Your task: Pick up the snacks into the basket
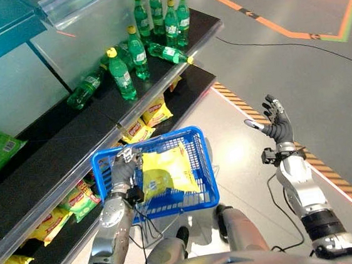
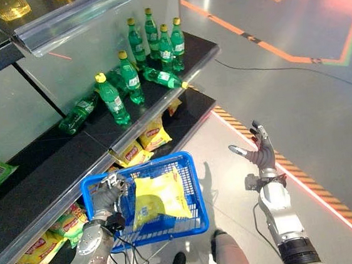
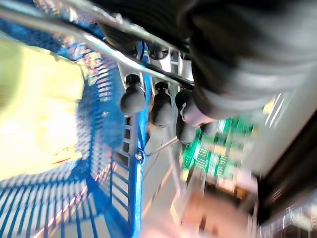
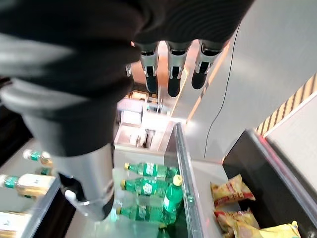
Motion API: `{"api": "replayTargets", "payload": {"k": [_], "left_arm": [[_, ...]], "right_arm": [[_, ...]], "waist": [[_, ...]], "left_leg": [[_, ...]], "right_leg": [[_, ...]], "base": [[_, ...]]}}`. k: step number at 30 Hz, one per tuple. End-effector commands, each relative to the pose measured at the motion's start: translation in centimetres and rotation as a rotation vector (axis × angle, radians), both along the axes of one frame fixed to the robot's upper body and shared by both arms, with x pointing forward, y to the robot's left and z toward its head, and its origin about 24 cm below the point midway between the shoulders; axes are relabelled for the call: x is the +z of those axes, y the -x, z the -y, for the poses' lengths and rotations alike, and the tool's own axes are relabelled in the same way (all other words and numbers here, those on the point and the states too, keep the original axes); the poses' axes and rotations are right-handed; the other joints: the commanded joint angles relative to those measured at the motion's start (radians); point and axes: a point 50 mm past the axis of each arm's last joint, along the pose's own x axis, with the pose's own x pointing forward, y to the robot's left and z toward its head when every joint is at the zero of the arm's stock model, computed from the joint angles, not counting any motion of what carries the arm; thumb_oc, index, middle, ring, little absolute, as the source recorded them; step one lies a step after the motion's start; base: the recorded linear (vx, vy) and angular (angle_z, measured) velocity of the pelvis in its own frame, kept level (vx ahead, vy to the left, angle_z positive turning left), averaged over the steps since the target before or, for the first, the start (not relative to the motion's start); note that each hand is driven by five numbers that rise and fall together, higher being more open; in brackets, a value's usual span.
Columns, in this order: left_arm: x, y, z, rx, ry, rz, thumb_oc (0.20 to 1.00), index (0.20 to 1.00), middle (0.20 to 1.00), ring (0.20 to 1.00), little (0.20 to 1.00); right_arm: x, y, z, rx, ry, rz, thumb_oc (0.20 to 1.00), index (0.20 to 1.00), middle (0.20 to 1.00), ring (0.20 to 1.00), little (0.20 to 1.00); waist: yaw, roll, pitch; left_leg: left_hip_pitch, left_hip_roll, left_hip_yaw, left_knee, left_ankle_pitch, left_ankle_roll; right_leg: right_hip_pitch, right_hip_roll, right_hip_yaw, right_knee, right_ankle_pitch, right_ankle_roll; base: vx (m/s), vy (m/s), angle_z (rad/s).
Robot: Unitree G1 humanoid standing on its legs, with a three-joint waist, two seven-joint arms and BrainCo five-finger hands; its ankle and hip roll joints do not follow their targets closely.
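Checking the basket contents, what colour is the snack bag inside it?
Yellow snack bag, clearest in the left eye view.

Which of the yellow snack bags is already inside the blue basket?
The large yellow bag lying in the blue basket, which the left hand holds by its handle. The other yellow bags lie on the lower shelf.

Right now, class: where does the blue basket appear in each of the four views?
Left eye view: blue basket lower centre, left hand on it.
Right eye view: lower centre-left.
Left wrist view: blue mesh beside the fingers.
Right wrist view: absent.
Shared landmark: yellow snack bag inside.
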Motion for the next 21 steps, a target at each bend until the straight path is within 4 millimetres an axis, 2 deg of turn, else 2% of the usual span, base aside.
{"api": "replayTargets", "payload": {"k": [1, 3, 4, 6, 8, 9, 10, 11, 12, 13, 15, 16, 17, 18, 19, 21], "left_arm": [[6.6, -1.3, 0.4, -0.067, -0.002, 0.362, 0.2, 0.2, 0.2, 0.2, 0.2], [6.4, -1.1, 0.7, -0.103, -0.01, 0.354, 0.2, 0.2, 0.2, 0.2, 0.2], [6.3, -1.1, 1.1, -0.127, -0.02, 0.348, 0.2, 0.2, 0.2, 0.2, 0.2], [6.3, -0.6, 0.7, -0.115, -0.023, 0.354, 0.2, 0.2, 0.2, 0.2, 0.2], [6.1, -0.3, 0.4, -0.106, -0.035, 0.346, 0.2, 0.2, 0.2, 0.2, 0.2], [6.4, -0.4, 0.6, -0.114, -0.026, 0.364, 0.2, 0.2, 0.2, 0.2, 0.2], [6.4, -0.4, 0.6, -0.114, -0.026, 0.365, 0.2, 0.2, 0.2, 0.2, 0.2], [6.4, -0.5, 0.8, -0.111, -0.019, 0.363, 0.2, 0.2, 0.2, 0.2, 0.2], [6.4, -0.7, 0.7, -0.101, -0.019, 0.361, 0.2, 0.2, 0.2, 0.2, 0.2], [6.2, -0.8, 0.7, -0.094, -0.017, 0.351, 0.2, 0.2, 0.2, 0.2, 0.2], [6.0, -0.8, 0.9, -0.088, 0.005, 0.344, 0.2, 0.2, 0.2, 0.2, 0.2], [5.7, -0.7, 0.8, -0.079, 0.013, 0.334, 0.2, 0.2, 0.2, 0.2, 0.2], [5.6, -0.4, 0.5, -0.076, 0.003, 0.333, 0.2, 0.2, 0.2, 0.2, 0.2], [5.6, -0.4, 0.5, -0.076, 0.002, 0.332, 0.2, 0.2, 0.2, 0.2, 0.2], [5.6, -0.2, 0.1, -0.061, -0.004, 0.333, 0.2, 0.2, 0.2, 0.2, 0.2], [5.6, 0.1, -0.2, -0.05, -0.009, 0.332, 0.2, 0.2, 0.2, 0.2, 0.2]], "right_arm": [[2.8, 0.1, 1.4, -0.022, 0.068, 0.137, 1.0, 1.0, 1.0, 1.0, 1.0], [2.9, 1.1, 1.9, -0.028, 0.084, 0.139, 1.0, 1.0, 1.0, 1.0, 1.0], [2.8, 1.6, 2.3, -0.048, 0.083, 0.134, 1.0, 1.0, 1.0, 1.0, 1.0], [3.1, 1.3, 1.8, -0.011, 0.101, 0.146, 1.0, 1.0, 1.0, 1.0, 1.0], [3.0, 1.4, 1.8, -0.011, 0.121, 0.137, 1.0, 1.0, 1.0, 1.0, 1.0], [3.5, 1.3, 1.9, -0.011, 0.147, 0.157, 1.0, 1.0, 1.0, 1.0, 1.0], [3.6, 1.3, 1.9, -0.012, 0.148, 0.157, 1.0, 1.0, 1.0, 1.0, 1.0], [3.9, 1.2, 2.0, -0.017, 0.147, 0.176, 1.0, 1.0, 1.0, 1.0, 1.0], [4.3, 1.2, 2.1, -0.03, 0.148, 0.191, 1.0, 1.0, 1.0, 1.0, 1.0], [4.4, 1.0, 2.1, -0.029, 0.151, 0.195, 1.0, 1.0, 1.0, 1.0, 1.0], [4.4, 0.5, 1.3, -0.008, 0.146, 0.196, 1.0, 1.0, 1.0, 1.0, 1.0], [4.1, 0.5, 1.1, 0.005, 0.149, 0.184, 1.0, 1.0, 1.0, 1.0, 1.0], [3.6, 0.5, 0.8, 0.011, 0.151, 0.168, 1.0, 1.0, 1.0, 1.0, 1.0], [3.6, 0.5, 0.8, 0.011, 0.15, 0.168, 1.0, 1.0, 1.0, 1.0, 1.0], [3.3, 0.5, 0.4, 0.028, 0.137, 0.159, 1.0, 1.0, 1.0, 1.0, 1.0], [3.2, 0.5, 0.3, 0.036, 0.133, 0.156, 1.0, 1.0, 1.0, 1.0, 1.0]], "waist": [[-0.027, -0.004, -0.062], [-0.049, -0.005, -0.06], [-0.075, -0.007, -0.062], [-0.081, -0.002, -0.061], [-0.093, 0.001, -0.059], [-0.09, 0.002, -0.055], [-0.092, 0.001, -0.057], [-0.101, 0.008, -0.058], [-0.115, 0.011, -0.064], [-0.118, 0.008, -0.065], [-0.096, -0.001, -0.056], [-0.089, 0.004, -0.062], [-0.063, 0.007, -0.068], [-0.067, 0.006, -0.069], [-0.053, -0.004, -0.071], [-0.05, -0.006, -0.076]], "left_leg": [[0.111, -0.04, 0.025, -0.151, 0.035, -0.023], [0.136, -0.016, 0.002, -0.157, 0.037, -0.07], [0.128, -0.012, -0.005, -0.149, 0.035, -0.084], [0.14, 0.026, 0.014, -0.162, 0.023, -0.11], [0.119, 0.062, 0.045, -0.165, 0.042, -0.133], [0.065, 0.093, 0.079, -0.153, 0.064, -0.148], [0.06, 0.09, 0.076, -0.154, 0.069, -0.149], [0.037, 0.097, 0.12, -0.16, 0.083, -0.142], [0.006, 0.104, 0.203, -0.164, 0.096, -0.128], [-0.012, 0.106, 0.302, -0.129, 0.08, -0.111], [-0.023, 0.091, 0.351, -0.056, 0.042, -0.106], [-0.012, 0.099, 0.374, -0.073, 0.043, -0.096], [-0.019, 0.114, 0.364, -0.112, 0.092, -0.106], [-0.017, 0.114, 0.36, -0.117, 0.096, -0.107], [-0.016, 0.086, 0.295, -0.129, 0.095, -0.1], [-0.007, 0.082, 0.278, -0.158, 0.107, -0.1]], "right_leg": [[0.03, 0.001, 0.124, -0.075, 0.145, 0.014], [0.068, -0.017, 0.11, -0.051, 0.151, 0.034], [0.104, -0.046, 0.063, -0.048, 0.129, 0.022], [0.102, -0.075, -0.013, -0.003, 0.131, 0.023], [0.127, -0.071, -0.036, 0.003, 0.124, 0.016], [0.161, -0.06, -0.079, -0.017, 0.094, -0.005], [0.158, -0.063, -0.08, -0.02, 0.099, -0.004], [0.175, -0.064, -0.102, -0.03, 0.094, -0.01], [0.191, -0.065, -0.11, -0.047, 0.089, -0.013], [0.207, -0.066, -0.121, -0.053, 0.075, -0.018], [0.221, -0.063, -0.136, -0.051, 0.065, -0.042], [0.23, -0.057, -0.162, -0.055, 0.051, -0.055], [0.233, -0.048, -0.187, -0.051, 0.046, -0.067], [0.233, -0.049, -0.192, -0.05, 0.045, -0.067], [0.243, -0.05, -0.211, -0.062, 0.055, -0.068], [0.259, -0.051, -0.225, -0.078, 0.063, -0.064]], "base": [[0.41, -0.362, 1.58], [0.28, -0.405, 2.61], [0.19, -0.382, 2.92], [0.16, -0.422, 2.33], [0.06, -0.478, 1.28], [-0.01, -0.387, 1.35], [0.01, -0.333, 1.42], [-0.02, -0.131, 1.4], [0.0, -0.179, 1.12], [-0.02, -0.163, 1.14], [-0.03, -0.202, 0.7], [-0.02, -0.2, 0.7], [0.01, -0.125, 0.97], [0.03, -0.131, 1.28], [0.02, -0.085, 1.0], [0.04, -0.062, 0.73]]}}
